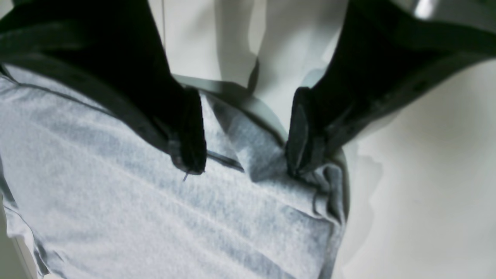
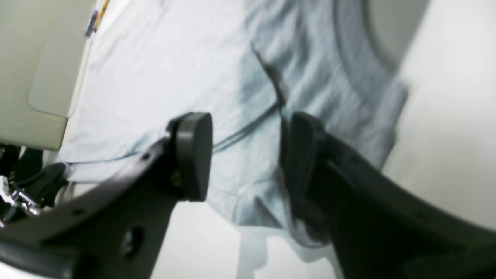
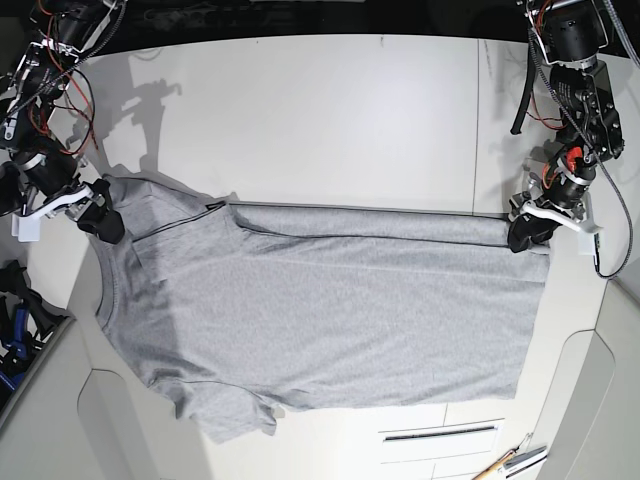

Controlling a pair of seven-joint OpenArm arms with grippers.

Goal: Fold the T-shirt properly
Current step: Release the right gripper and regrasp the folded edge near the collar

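The light heather-grey T-shirt (image 3: 320, 320) lies flat on the white table, plain side up, neck to the left and hem to the right, with its far edge folded over in a strip. My left gripper (image 3: 525, 236) is at the far hem corner. In the left wrist view it (image 1: 244, 166) is open, fingertips (image 1: 190, 155) down on the cloth (image 1: 155, 217) and a raised fold between them. My right gripper (image 3: 100, 222) is at the far shoulder by the sleeve. In the right wrist view it (image 2: 248, 155) is open over the fabric (image 2: 174, 69).
The white table (image 3: 330, 120) has panel seams and cut-outs along its near edge (image 3: 440, 432). Small tools (image 3: 510, 462) lie at the near right corner. Blue parts (image 3: 14, 330) and cables sit off the left edge.
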